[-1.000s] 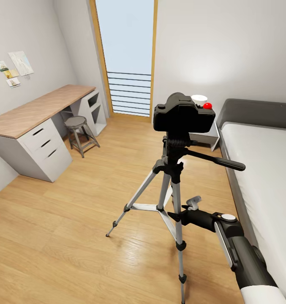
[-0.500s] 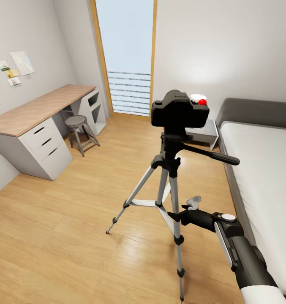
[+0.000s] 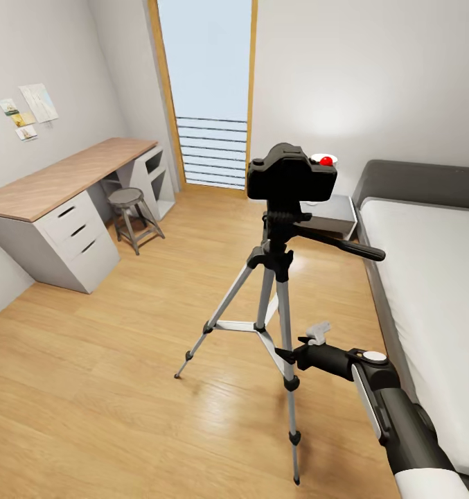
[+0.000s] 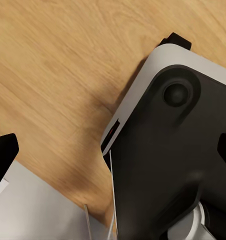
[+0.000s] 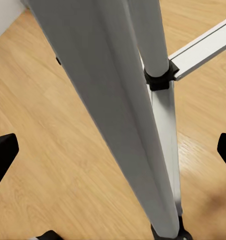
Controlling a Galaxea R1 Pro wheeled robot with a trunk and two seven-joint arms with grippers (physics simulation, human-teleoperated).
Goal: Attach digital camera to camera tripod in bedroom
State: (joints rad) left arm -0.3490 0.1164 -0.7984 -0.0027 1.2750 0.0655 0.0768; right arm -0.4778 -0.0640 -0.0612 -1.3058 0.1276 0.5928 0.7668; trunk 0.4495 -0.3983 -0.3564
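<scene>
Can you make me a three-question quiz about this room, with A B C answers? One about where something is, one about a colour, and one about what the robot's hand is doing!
1. Where is the digital camera?
A. on the bed
B. on top of the camera tripod
C. on the desk

2. What colour is the camera's round button?
A. red
B. green
C. yellow

3. What is the right gripper doing?
A. holding the stool
B. holding the camera
C. open by a tripod leg, holding nothing

Answers:
1 B, the camera sits on the tripod's head.
2 A, the button is bright red.
3 C, in the right wrist view its fingers stand wide apart with the silver leg between them.
</scene>
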